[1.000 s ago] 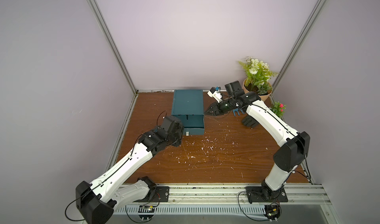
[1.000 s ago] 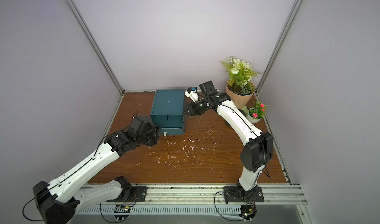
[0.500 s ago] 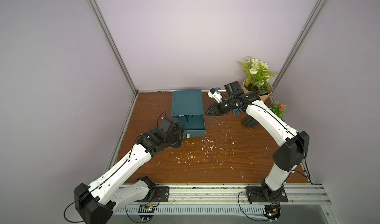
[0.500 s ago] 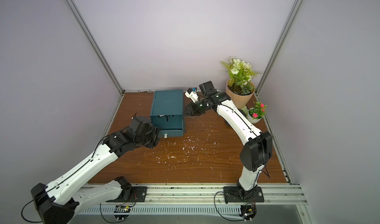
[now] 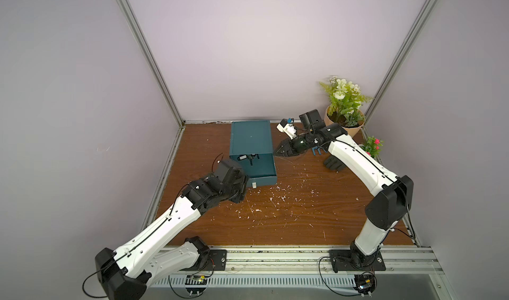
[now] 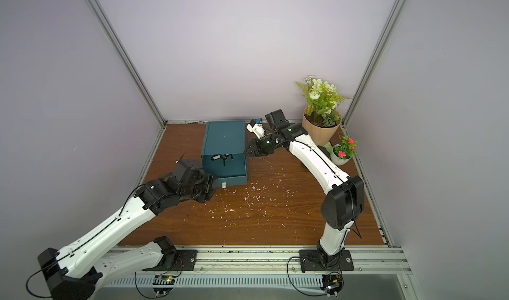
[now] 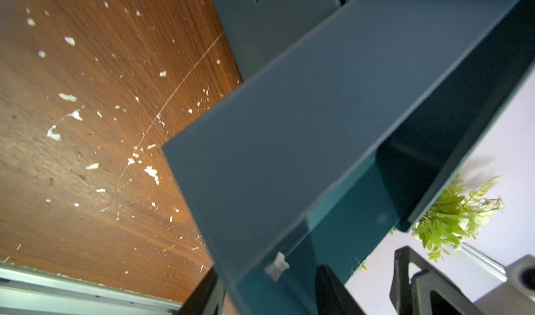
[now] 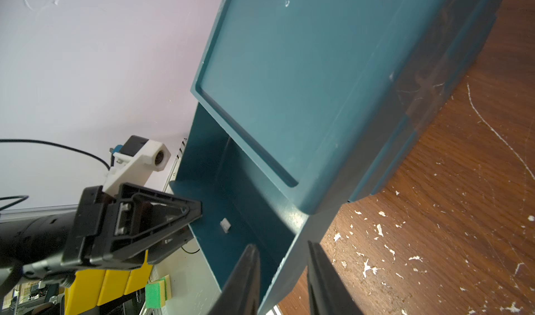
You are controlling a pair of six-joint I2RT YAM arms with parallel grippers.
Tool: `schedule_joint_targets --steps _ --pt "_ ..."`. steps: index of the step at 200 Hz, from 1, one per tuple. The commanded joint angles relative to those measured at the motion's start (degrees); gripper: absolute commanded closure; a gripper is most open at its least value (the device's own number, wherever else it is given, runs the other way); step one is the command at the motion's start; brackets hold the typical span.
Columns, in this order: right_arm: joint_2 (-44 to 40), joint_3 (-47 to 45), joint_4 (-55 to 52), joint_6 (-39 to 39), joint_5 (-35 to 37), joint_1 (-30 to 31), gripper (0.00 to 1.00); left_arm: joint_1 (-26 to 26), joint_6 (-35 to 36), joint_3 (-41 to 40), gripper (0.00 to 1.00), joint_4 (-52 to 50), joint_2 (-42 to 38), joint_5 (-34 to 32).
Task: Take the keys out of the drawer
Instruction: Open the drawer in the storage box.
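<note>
My left end effector (image 5: 243,184) pinches the drawer (image 5: 264,180) at its front; my right end effector (image 5: 278,152) straddles its side wall, clamped or not I cannot tell. The keys (image 5: 249,157) (image 6: 222,157) lie inside, mid-frame in both top views.

1. Both top views are bright and evenly lit by diffuse light from above; the pale walls (image 5: 275,50) show no hot spots.
2. Shadows are soft: faint dark patches lie on the tabletop (image 5: 303,216) just beside the drawer (image 5: 260,167), whose inside is mildly shaded.
3. The top views are sharp throughout; the frame posts (image 5: 146,53) splay outward, a wide-angle effect.
4. In the left wrist view the drawer's front is soft and out of focus, the plant (image 7: 451,215) smeared, the wall behind it glaring.
5. The right wrist view is crisper, with a dull sheen on the cabinet (image 8: 318,82) top.
</note>
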Motion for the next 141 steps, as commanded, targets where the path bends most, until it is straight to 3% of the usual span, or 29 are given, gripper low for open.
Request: schedule_joint_targets --steps 1,141 --pt "-1.6 -1.0 1.0 0.0 0.1 0.5 0.66 -2.9 -3.0 0.3 0.47 -2.5 -1.4 -0.5" --pt "-5.2 -5.4 4.3 3.5 2.0 3.1 0.67 -6.2 -5.0 -0.5 0.47 -2.6 -4.3 0.6"
